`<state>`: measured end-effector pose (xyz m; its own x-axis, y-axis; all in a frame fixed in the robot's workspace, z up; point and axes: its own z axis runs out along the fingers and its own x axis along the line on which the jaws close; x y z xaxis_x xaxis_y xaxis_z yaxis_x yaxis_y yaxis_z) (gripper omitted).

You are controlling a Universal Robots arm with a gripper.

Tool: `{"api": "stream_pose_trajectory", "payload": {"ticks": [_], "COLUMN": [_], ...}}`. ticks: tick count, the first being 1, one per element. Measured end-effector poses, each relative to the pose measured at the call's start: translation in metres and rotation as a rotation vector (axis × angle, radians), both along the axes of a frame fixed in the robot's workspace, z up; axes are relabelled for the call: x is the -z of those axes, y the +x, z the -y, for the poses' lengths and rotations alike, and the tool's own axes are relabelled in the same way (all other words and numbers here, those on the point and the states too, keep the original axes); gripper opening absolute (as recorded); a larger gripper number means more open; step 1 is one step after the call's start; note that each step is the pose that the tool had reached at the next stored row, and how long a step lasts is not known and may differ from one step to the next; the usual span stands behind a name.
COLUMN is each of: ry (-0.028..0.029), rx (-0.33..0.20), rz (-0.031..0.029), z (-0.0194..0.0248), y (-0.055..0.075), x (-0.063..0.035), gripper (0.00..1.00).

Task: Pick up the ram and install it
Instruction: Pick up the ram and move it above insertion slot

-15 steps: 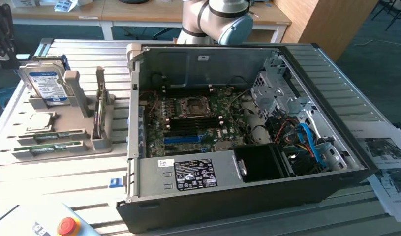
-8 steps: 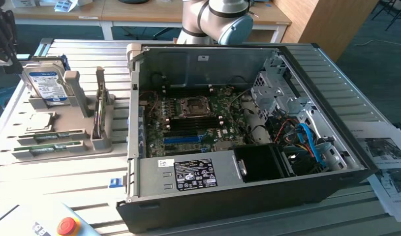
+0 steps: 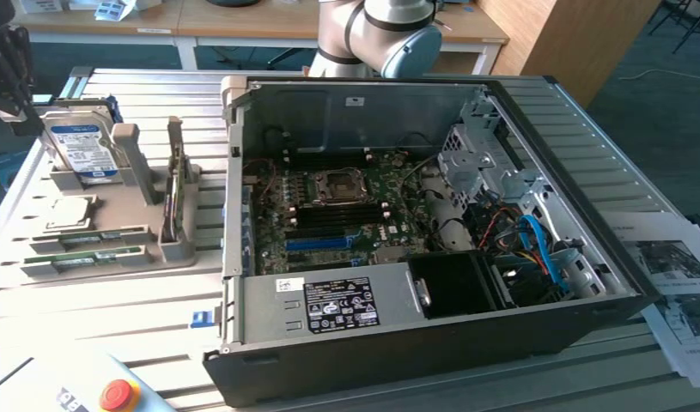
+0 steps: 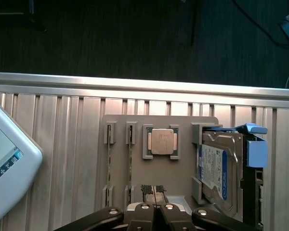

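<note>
- The jaws of the gripper (image 4: 154, 208) are pressed together and pinch nothing. They hang over the edge of the gray holder (image 4: 183, 123) and touch none of its parts.
- The ram (image 3: 84, 239) sits on edge in its slot in the holder, on the table (image 3: 120, 296). In the exterior view it is at six o'clock of the CPU (image 3: 69, 212), and the holder lies at nine o'clock of the open computer case (image 3: 441, 343).
- Risk: if the jaws came down closed as they are, they would press on the stick's top edge instead of straddling it.
- Risk: a second ram stick (image 3: 88, 257) lies just beside the first, at its six o'clock. An off-centre approach could catch both sticks or knock the neighbour.
- Risk: a board this thin, gripped away from its middle, would probably tilt. It could then bind in the holder or meet the motherboard (image 3: 384, 197) askew.
- Risk: the hard drive (image 3: 81, 146), at twelve o'clock of the CPU, and an upright board (image 3: 172, 184), at three o'clock, both stand taller than the sticks. A low sweep could strike either.
- Counts: two ram sticks, one CPU, one hard drive, one upright board, one holder, one case, one teach pendant (image 4: 5, 163).
</note>
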<state>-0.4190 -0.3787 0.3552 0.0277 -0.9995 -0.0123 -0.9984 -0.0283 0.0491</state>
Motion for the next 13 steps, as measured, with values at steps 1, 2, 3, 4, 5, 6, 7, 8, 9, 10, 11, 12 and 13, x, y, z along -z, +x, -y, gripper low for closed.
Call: {"api": "stream_pose_trajectory", "payload": {"ticks": [1, 2, 3, 4, 5, 6, 7, 8, 9, 10, 11, 12, 13], "ry": [-0.0001, -0.0002, -0.0002, 0.0, 0.0, 0.0, 0.0, -0.0001, 0.0, 0.0, 0.0, 0.0, 0.0], "rx": [0.0, 0.0, 0.0, 0.0, 0.0, 0.0, 0.0, 0.0, 0.0, 0.0, 0.0, 0.0, 0.0], "rz": [-0.0001, -0.0002, -0.0002, 0.0001, 0.0, 0.0, 0.0, 0.0, 0.0001, 0.0, 0.0001, 0.0001, 0.0], "z": [0.0, 0.0, 0.0, 0.0, 0.0, 0.0, 0.0, 0.0, 0.0, 0.0, 0.0, 0.0, 0.0], "y": [0.0, 0.0, 0.0, 0.0, 0.0, 0.0, 0.0, 0.0, 0.0, 0.0, 0.0, 0.0, 0.0], "x": [0.0003, 0.0002, 0.0003, 0.0004, 0.0004, 0.0004, 0.0004, 0.0004, 0.0004, 0.0004, 0.0004, 0.0005, 0.0004], "gripper": [0.1, 0.1, 0.1, 0.1, 0.1, 0.1, 0.1, 0.1, 0.1, 0.1, 0.1, 0.1, 0.1]}}
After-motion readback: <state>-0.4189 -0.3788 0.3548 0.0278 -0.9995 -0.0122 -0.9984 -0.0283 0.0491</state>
